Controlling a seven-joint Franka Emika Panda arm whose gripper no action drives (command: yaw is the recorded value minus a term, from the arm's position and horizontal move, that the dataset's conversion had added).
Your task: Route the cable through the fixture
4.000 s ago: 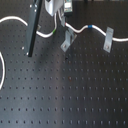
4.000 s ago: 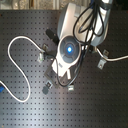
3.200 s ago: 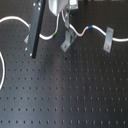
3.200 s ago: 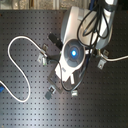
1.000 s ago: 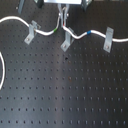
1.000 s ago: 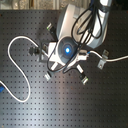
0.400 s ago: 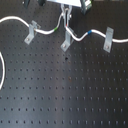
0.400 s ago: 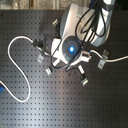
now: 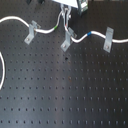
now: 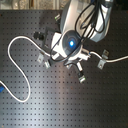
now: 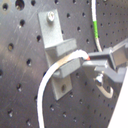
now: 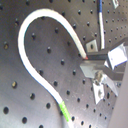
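The white cable (image 9: 15,20) runs from the first exterior view's left through the left clip (image 9: 32,31). It loops up at its green band (image 9: 56,27) to my gripper (image 9: 66,22), then drops into the middle fixture (image 9: 66,41). It goes on past the blue band (image 9: 89,34) to the right clip (image 9: 108,39). In the first wrist view the cable (image 11: 45,85) lies in the slot of the grey fixture (image 11: 54,37), with my gripper (image 11: 92,62) shut on it just beside. The second wrist view shows the cable loop (image 12: 30,65) ending in my gripper (image 12: 90,62).
The black perforated board (image 9: 65,95) carries all three clips. In the second exterior view the arm's head (image 10: 70,42) hides the gripper, a long cable loop (image 10: 20,75) lies to the second exterior view's left, and a small blue piece (image 10: 2,91) sits at the edge.
The arm has swung away from the left clip, which now shows. The gripper has moved with the cable to just behind the middle fixture, forming a small loop there.
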